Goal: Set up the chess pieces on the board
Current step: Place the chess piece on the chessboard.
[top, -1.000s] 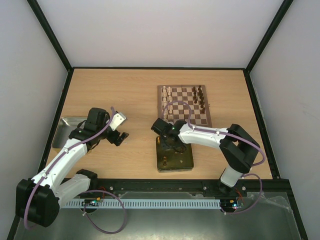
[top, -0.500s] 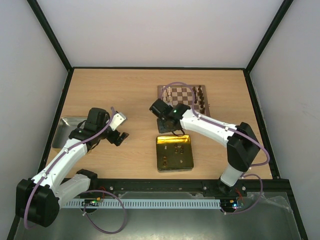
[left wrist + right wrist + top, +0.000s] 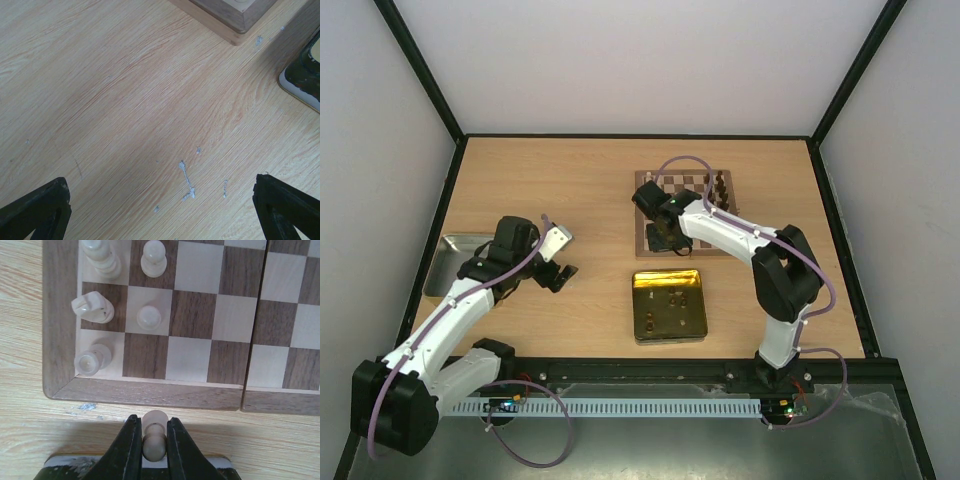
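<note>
The board (image 3: 710, 235) lies at the table's back right and also shows in the right wrist view (image 3: 150, 394). Dark brown pieces (image 3: 721, 192) stand along its right side. Cream pieces stand at its near left corner: a rook (image 3: 92, 360), a knight (image 3: 93, 308) and pawns (image 3: 149, 316). My right gripper (image 3: 154, 432) is shut on a cream pawn (image 3: 154, 440), held over the table just outside the board's near border; from above it (image 3: 662, 240) hangs at the board's near left corner. My left gripper (image 3: 160, 220) is open and empty over bare table.
A shiny gold tin (image 3: 669, 305) holding a few small pieces sits in front of the board. Its edge shows in the left wrist view (image 3: 302, 80). A grey metal tray (image 3: 448, 262) lies at the left table edge. Black frame rails bound the table.
My right gripper has risen from the gold tin and moved back to the board's near left corner with the cream pawn in it. The left arm has not moved.
</note>
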Action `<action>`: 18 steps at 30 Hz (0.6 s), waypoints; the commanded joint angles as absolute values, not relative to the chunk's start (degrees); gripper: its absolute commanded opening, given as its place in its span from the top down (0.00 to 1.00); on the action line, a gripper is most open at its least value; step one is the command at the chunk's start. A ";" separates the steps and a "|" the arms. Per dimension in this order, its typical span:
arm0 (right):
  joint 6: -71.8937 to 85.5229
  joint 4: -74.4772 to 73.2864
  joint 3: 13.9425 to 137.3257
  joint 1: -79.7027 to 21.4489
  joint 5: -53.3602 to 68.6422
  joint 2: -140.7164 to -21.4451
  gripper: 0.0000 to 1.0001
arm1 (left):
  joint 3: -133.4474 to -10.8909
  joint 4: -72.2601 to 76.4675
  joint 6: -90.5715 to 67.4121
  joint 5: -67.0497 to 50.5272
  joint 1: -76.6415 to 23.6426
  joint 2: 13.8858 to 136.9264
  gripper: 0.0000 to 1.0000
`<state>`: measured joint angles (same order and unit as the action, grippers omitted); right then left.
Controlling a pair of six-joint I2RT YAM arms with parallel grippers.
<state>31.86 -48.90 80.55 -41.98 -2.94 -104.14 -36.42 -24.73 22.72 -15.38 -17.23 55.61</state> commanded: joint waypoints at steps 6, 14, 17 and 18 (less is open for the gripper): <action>30.67 -48.44 83.04 -40.49 -2.37 -107.37 0.89 | -35.77 -24.44 22.50 -15.59 -17.46 54.57 0.01; 30.49 -48.67 85.35 -39.78 -1.90 -109.49 0.89 | -35.69 -24.50 22.52 -15.60 -17.45 54.22 0.01; 30.50 -48.61 85.68 -39.56 -1.76 -110.03 0.89 | -35.68 -24.45 22.50 -15.66 -17.45 54.09 0.01; 30.50 -48.60 85.77 -39.42 -1.69 -110.24 0.89 | -35.68 -24.52 22.50 -15.65 -17.42 54.10 0.01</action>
<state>31.05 -48.12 83.94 -39.92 -1.45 -109.12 -36.34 -24.73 22.72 -15.40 -17.23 55.05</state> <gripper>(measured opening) 0.112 0.992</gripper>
